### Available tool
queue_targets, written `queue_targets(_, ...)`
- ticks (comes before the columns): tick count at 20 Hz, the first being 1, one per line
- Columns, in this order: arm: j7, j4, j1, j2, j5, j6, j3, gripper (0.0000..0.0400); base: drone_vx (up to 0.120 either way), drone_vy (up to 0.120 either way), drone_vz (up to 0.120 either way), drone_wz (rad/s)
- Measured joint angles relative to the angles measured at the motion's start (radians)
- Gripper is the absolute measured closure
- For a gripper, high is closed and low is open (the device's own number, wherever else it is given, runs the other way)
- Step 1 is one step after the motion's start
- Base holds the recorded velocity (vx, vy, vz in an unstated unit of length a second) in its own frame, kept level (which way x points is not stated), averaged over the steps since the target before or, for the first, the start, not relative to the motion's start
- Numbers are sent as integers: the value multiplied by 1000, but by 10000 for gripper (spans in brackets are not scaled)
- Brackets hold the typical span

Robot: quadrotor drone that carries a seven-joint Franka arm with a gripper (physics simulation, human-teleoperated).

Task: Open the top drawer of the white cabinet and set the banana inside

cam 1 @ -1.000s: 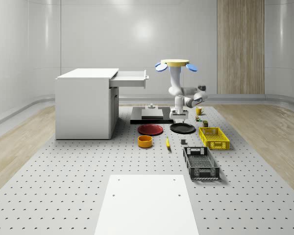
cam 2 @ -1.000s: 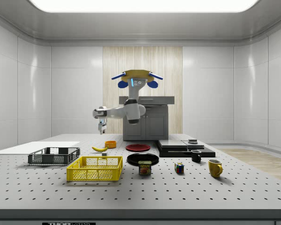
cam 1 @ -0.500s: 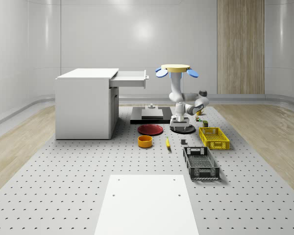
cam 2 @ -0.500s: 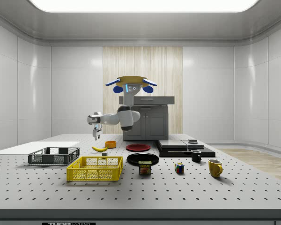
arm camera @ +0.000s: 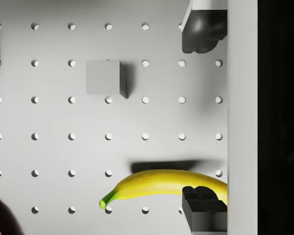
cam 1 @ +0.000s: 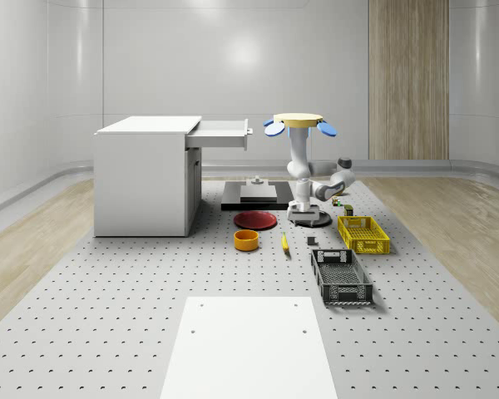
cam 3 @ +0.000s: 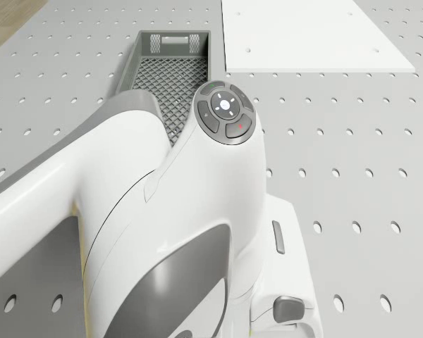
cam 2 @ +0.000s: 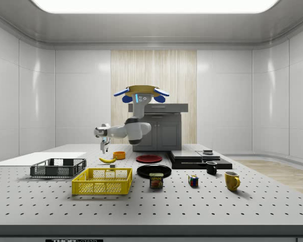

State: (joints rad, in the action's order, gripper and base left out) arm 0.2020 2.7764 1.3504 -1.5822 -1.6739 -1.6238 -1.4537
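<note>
drone [cam 1: 298,123] lower, nearer banana [cam 2: 108,160]; fingers [cam 2: 103,146] descended above it

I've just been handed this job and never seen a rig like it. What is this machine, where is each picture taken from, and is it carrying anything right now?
It is a flying drone with a jointed arm hanging under it, ending in a two-finger hand. One picture looks down on the whole table, one looks from its side, one from the drone's body along the arm, one from the wrist. The drone hovers over the table near the black plate. The hand hangs open just above the banana, holding nothing. The white cabinet has its top drawer already pulled out. Crates, bowls and mugs also lie around.
</note>
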Motion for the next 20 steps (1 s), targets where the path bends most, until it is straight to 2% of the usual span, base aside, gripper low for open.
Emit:
queue_targets(5,67,-8,75,0,-11,-6,13,0,0,0,0,0)
queue_targets(13,178,-44,216,9,-97,-37,104,0,0,0,0,0)
queue_targets(20,231,-87,300,28,-185,-68,196,0,0,0,0,0)
